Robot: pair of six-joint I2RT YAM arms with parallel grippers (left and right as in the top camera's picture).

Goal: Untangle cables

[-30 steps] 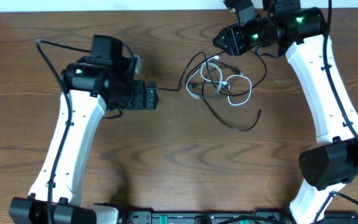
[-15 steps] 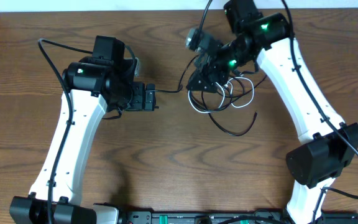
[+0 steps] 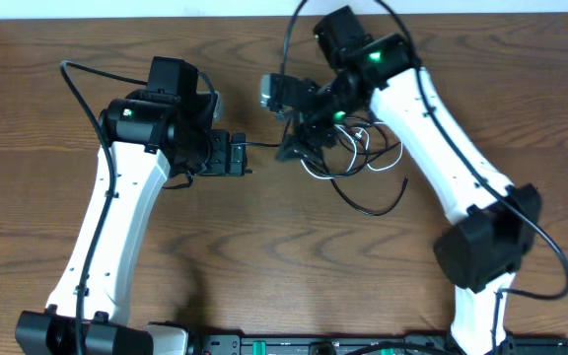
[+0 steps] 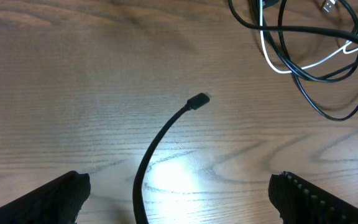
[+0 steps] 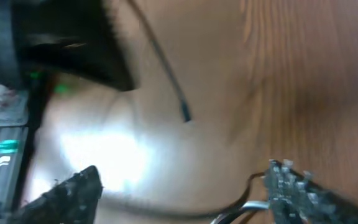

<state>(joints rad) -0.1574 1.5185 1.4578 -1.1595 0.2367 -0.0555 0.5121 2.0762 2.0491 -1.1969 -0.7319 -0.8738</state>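
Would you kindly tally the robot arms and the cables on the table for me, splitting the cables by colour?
robot arms: 2, the left arm and the right arm
white cables: 1
black cables: at least 2; the tangle hides the exact number
total: at least 5

The right gripper (image 3: 294,146) covers part of the cables (image 3: 368,163) near the table's (image 3: 264,266) far edge. The right wrist view is all smeary. The left wrist view cuts the cables off at its top.
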